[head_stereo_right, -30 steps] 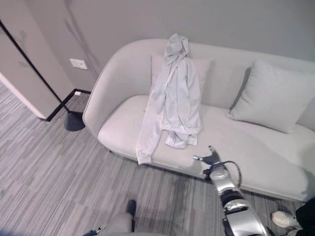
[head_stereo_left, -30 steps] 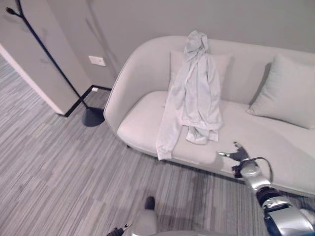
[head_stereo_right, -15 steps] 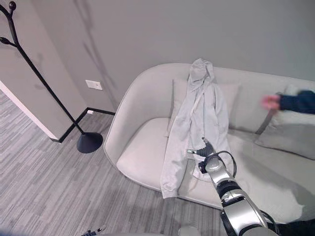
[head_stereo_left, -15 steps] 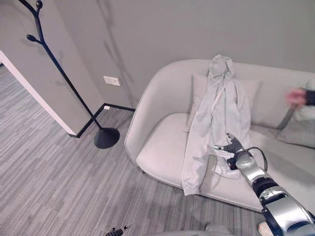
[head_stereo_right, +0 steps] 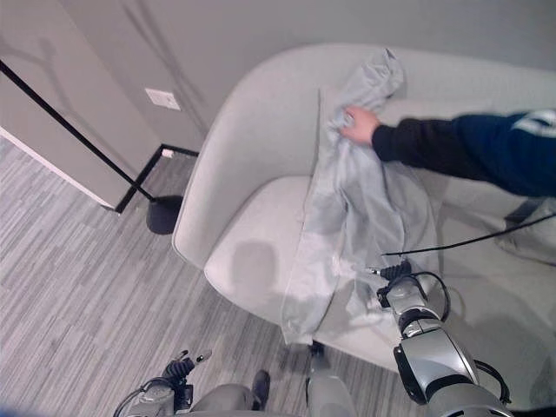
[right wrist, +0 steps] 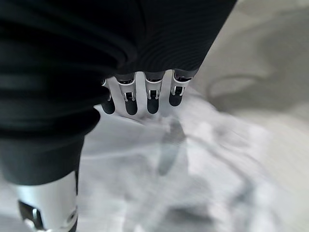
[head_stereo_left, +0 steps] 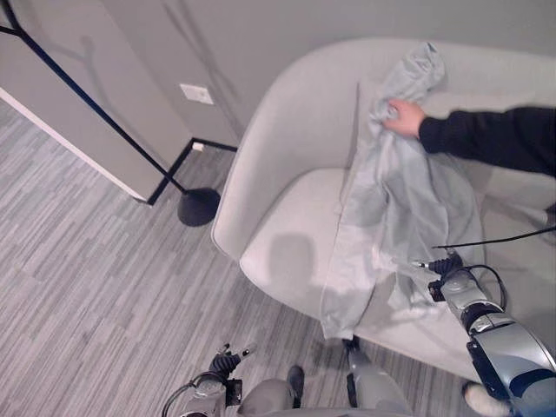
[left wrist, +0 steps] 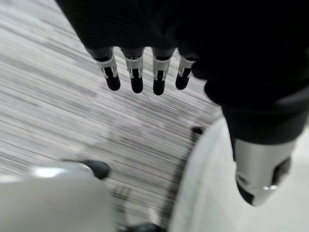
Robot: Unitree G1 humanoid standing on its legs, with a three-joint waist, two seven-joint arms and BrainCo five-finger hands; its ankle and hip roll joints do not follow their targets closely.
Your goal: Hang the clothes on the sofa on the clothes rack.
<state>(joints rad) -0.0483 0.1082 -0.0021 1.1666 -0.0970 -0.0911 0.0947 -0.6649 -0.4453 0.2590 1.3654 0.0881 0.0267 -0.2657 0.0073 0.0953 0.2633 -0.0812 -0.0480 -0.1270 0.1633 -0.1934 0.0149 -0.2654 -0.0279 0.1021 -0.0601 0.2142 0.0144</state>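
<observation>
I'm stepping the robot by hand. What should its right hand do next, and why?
Probably wait before closing: the right hand hovers open over the lower part of the pale hoodie on the sofa, but a person's hand grips the hoodie near its hood. Grasping now could tug against them.

Silver robot hand (head_stereo_left: pixel 445 266), dark ribbed cover

Person's hand (head_stereo_left: pixel 405 116) now grips hoodie (head_stereo_left: pixel 400 200) top; right hand (head_stereo_left: pixel 445 266) reached hem.

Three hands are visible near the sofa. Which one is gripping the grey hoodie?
The person's hand, in a dark sleeve, grips the hoodie near its hood. The right hand hovers open over its hem; the left hand hangs above the floor.
</observation>
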